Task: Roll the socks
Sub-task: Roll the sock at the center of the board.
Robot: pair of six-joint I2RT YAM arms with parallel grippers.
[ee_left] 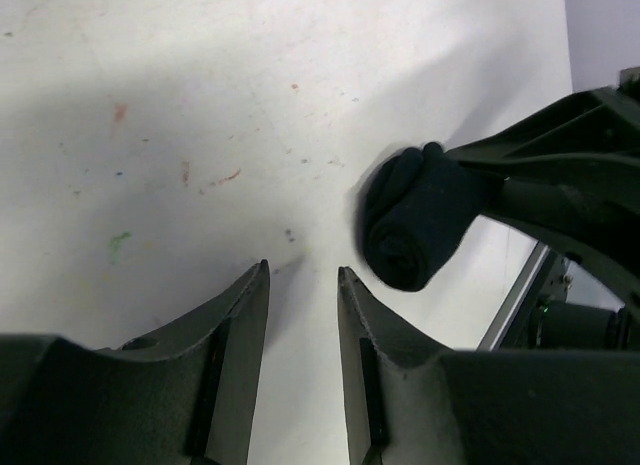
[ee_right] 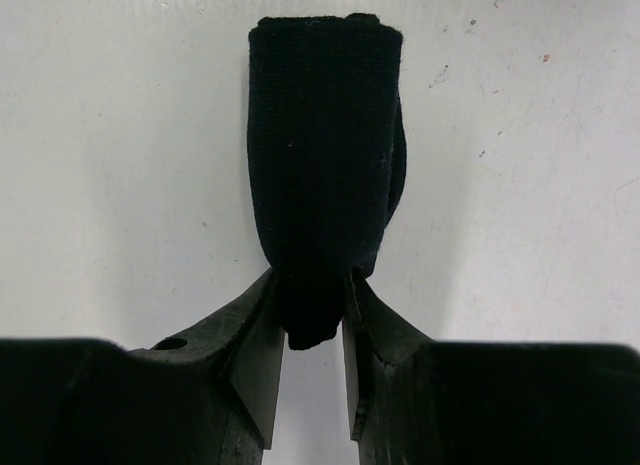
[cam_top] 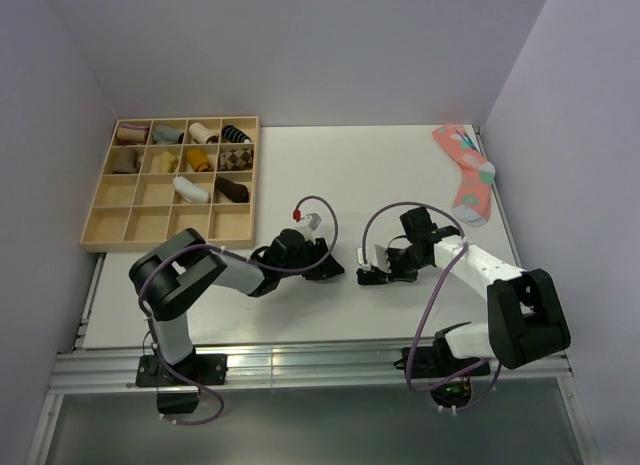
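Observation:
A rolled black sock (ee_right: 322, 155) is a stubby bundle lying on the white table. My right gripper (ee_right: 310, 280) is shut on its near end. In the left wrist view the same roll (ee_left: 412, 220) shows its spiral end, with the right gripper's fingers (ee_left: 540, 155) gripping it from the right. My left gripper (ee_left: 302, 270) is open and empty, just above the table, its tips a short way left of the roll and not touching it. In the top view the left gripper (cam_top: 335, 267) and right gripper (cam_top: 375, 267) face each other near the table's front middle.
A wooden compartment tray (cam_top: 110, 200) at the back left holds several rolled socks. A coral-pink spotted sock (cam_top: 468, 175) lies flat at the back right. The table's front edge and metal rail (cam_top: 300, 360) run at the arms' bases.

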